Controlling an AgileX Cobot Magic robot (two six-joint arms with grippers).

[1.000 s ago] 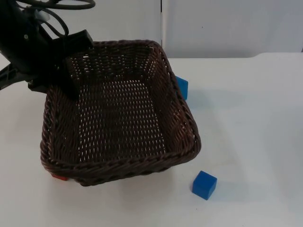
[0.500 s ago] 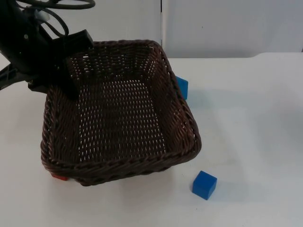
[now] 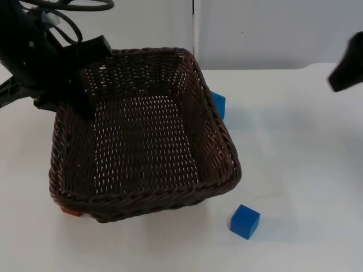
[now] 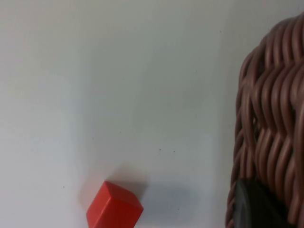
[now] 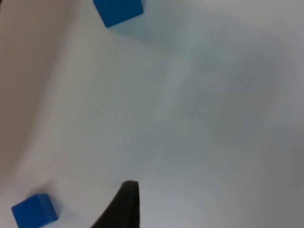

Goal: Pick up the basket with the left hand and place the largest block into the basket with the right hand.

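A dark brown wicker basket (image 3: 142, 192) is held by my left gripper (image 3: 80, 97), which is shut on its far left rim. That rim (image 4: 268, 118) shows close up in the left wrist view. One blue block (image 3: 219, 105) lies on the table behind the basket's right wall, partly hidden by it. A second blue block (image 3: 245, 221) sits in front of the basket's right corner. Both blue blocks appear in the right wrist view, one (image 5: 118, 10) looking larger than the other (image 5: 34, 210). My right gripper (image 3: 346, 71) hangs at the right edge, far from both.
A small red block (image 3: 71, 212) peeks out under the basket's front left corner, and the red block (image 4: 114, 209) lies on bare table in the left wrist view. White table stretches open to the right of the basket. The grey partition wall (image 3: 272, 28) stands behind.
My right arm has come into the top view at the right edge. The basket, left gripper and blocks have stayed where they were.
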